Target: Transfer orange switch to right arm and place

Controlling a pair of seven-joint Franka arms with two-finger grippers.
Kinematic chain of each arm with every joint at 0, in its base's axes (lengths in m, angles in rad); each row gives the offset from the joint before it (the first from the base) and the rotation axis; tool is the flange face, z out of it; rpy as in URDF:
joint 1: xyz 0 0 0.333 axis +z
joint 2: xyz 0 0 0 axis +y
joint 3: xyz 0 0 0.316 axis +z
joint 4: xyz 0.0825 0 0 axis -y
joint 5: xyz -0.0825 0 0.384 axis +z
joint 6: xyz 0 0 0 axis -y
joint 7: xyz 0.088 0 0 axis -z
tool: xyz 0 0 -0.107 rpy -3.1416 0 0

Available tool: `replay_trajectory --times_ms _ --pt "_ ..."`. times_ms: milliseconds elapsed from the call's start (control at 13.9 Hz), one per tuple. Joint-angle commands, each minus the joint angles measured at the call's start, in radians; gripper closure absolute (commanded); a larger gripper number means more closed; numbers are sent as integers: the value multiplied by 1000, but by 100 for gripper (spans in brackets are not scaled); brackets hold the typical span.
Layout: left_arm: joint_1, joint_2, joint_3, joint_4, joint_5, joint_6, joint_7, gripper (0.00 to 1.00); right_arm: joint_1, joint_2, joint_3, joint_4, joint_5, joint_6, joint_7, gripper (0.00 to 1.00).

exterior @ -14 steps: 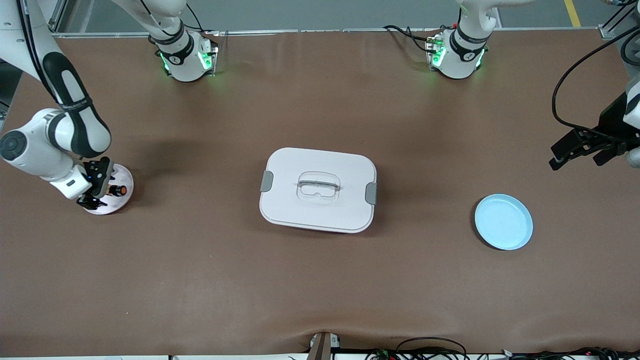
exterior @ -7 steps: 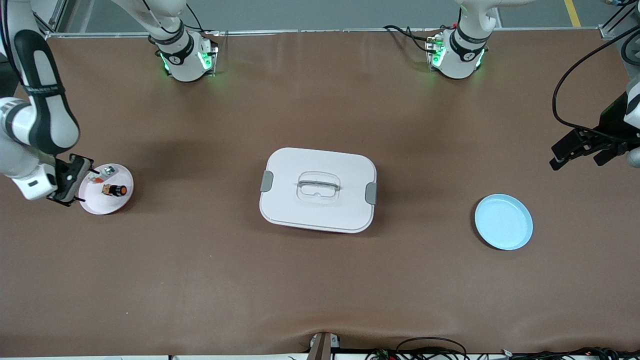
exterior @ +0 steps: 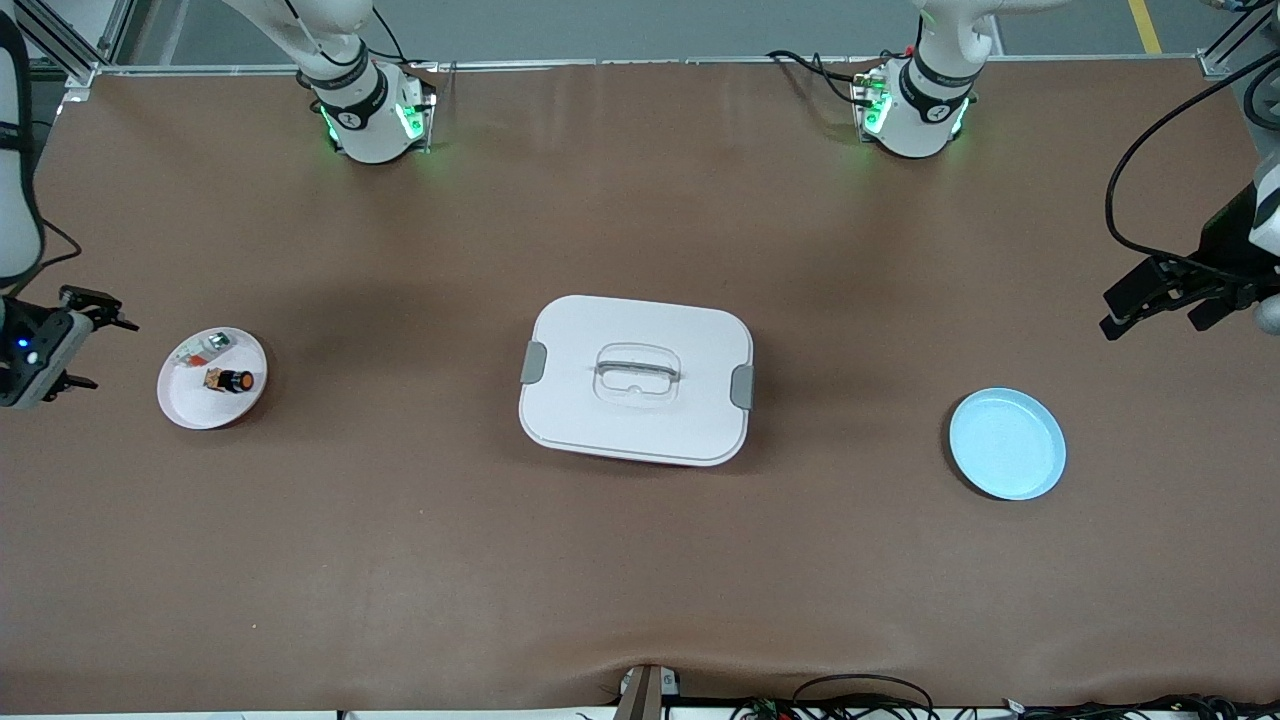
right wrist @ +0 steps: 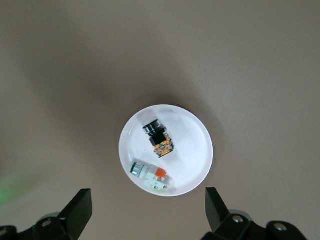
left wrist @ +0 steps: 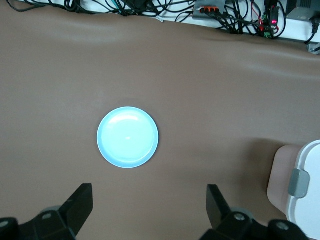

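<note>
This is a robotics lab or test cell. Along the top of the front view, two white arm bases with green status lights are bolted to a table covered in plain brown matting. Aluminium framing shows at the upper left corner, a grey floor with a yellow line at the upper right, and loose cables along the bottom edge.

The front camera looks down from high across the table; wrist cameras face down, sharing its white dish and blue plate.
</note>
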Motion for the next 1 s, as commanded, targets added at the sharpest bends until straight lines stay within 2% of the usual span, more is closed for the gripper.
replay_trajectory --times_ms 0,72,215,431,789,933 --pt "-7 -4 8 29 6 -37 16 0 31 9 8 121 -12 -135 136 0" --pt "-7 -4 8 35 4 -39 15 0 38 9 8 147 -11 -180 202 0" --pt "-4 -4 11 41 0 -39 15 0 53 -13 18 172 3 -263 480 0" --pt "-6 5 11 43 1 -39 15 0 145 -46 22 195 -17 -272 820 0" --pt "-16 5 0 69 1 -88 12 0 177 -43 22 293 -23 -323 1112 0" --pt "-17 5 0 79 4 -113 12 0 173 -39 19 354 -22 -323 1126 0"
